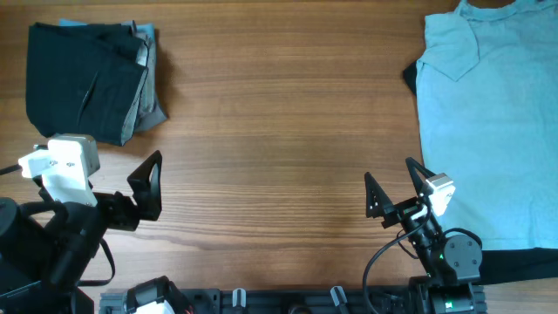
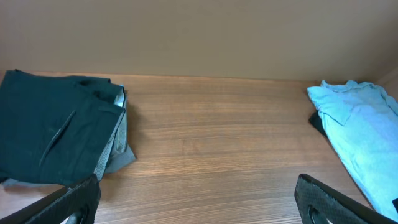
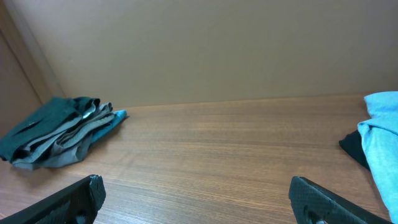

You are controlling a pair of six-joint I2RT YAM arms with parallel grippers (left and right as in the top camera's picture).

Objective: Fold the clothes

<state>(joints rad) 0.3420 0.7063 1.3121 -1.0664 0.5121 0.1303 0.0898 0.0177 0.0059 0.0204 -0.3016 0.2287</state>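
Because the light blue shirt (image 1: 475, 122) is thin, limp cloth, it is judged to be light and floppy, likely to sag and crease when lifted and to drag a little on the wood. It is spread flat along the right edge of the tabletop (image 1: 279, 131), up to the far right corner, over a dark garment (image 1: 523, 262) of which only slivers are seen. A hold is best taken at a hem corner or a shoulder seam. A folded stack (image 1: 87, 78) is seen at the far left corner. The left claw (image 1: 148, 186) and the right claw (image 1: 391, 174) are spread wide and empty by the near edge.
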